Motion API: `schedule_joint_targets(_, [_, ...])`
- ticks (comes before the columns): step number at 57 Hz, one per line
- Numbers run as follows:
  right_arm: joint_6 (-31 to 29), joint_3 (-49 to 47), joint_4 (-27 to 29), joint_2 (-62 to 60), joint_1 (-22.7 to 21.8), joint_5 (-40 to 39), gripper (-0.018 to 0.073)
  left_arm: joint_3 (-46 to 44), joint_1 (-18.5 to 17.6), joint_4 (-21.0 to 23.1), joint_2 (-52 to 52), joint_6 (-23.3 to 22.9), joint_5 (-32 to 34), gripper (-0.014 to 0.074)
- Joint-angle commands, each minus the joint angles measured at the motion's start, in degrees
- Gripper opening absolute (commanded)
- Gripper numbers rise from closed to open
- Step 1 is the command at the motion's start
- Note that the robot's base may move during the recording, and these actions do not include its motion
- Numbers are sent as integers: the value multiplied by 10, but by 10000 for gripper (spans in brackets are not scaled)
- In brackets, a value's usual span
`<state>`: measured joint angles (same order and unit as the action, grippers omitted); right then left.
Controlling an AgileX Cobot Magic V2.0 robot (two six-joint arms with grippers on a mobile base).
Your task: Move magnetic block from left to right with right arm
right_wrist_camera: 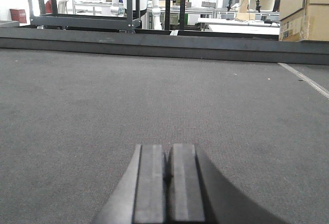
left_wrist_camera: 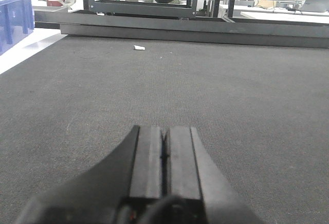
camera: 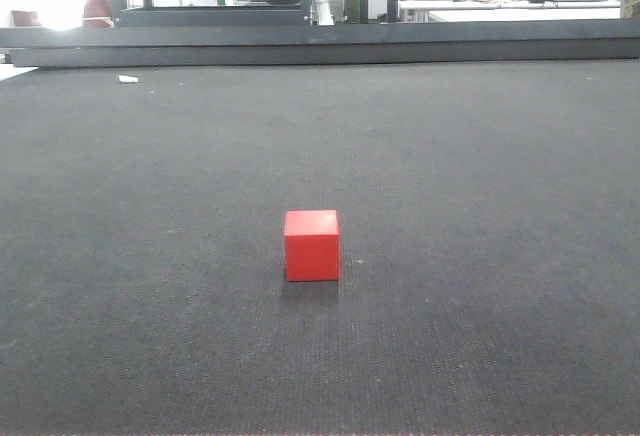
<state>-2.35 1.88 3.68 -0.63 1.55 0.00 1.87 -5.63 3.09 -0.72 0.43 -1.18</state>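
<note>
The magnetic block (camera: 311, 245), a plain bright-red cube, rests alone on the dark grey mat (camera: 480, 206), near the middle of the front view. Neither gripper shows in that view. In the left wrist view my left gripper (left_wrist_camera: 164, 129) hovers well above bare mat, its two dark pads pressed together, nothing between them. My right gripper (right_wrist_camera: 165, 147) in the right wrist view is likewise shut over bare mat and holds nothing. The block appears in neither wrist view.
A small white scrap (camera: 128, 79) lies at the mat's far left. A dark raised rail (camera: 320, 44) borders the far edge. Cardboard boxes (right_wrist_camera: 304, 9) stand beyond the far right, a blue crate (left_wrist_camera: 15, 18) off the left side.
</note>
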Motion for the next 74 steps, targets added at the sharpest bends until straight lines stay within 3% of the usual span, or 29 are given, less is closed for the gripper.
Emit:
schedule_joint_targets(1, [-4, -1, -2, -12, -2, -54, 62, 5, -3, 1, -7, -4, 47, -126])
schedule_joint_targets(24, [-3, -2, -2, -12, -1, -65, 62, 5, -3, 1, -7, -4, 47, -126])
schedule_joint_targets(30, [34, -29, -2, -11, -1, -61, 62, 5, -3, 1, -7, -4, 47, -126])
schedule_joint_targets(49, [50, -180, -10, 99, -1, 202, 62, 5, -3, 1, -7, -4, 47, -126])
schedule_joint_targets(74, [62, -298, -12, 370, 17, 358, 69, 5, -3, 1, -7, -4, 47, -126])
